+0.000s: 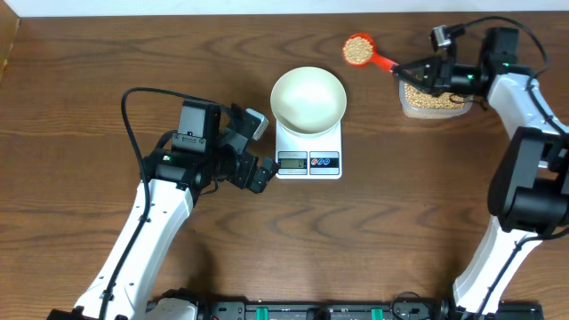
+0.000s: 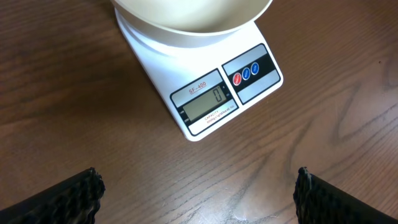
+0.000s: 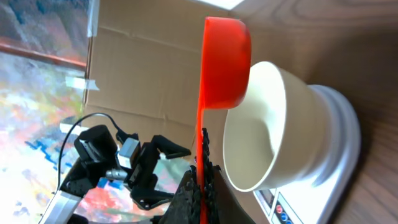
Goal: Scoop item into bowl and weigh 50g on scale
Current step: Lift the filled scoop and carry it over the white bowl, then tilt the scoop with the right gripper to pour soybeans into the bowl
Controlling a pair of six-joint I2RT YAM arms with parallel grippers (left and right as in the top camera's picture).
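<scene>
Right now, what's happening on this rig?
The right arm holds a red scoop full of beans, jaws shut on its handle, near the tub and not yet over the white bowl. The bowl is empty and sits on the scale, which reads 0. The left arm hovers beside the scale, jaws open.

Left arm [image 1: 147, 227] white, black joints [image 1: 191, 133]; left end effector [image 2: 198, 190] fingers [image 2: 62, 196] black, dimpled.
</scene>
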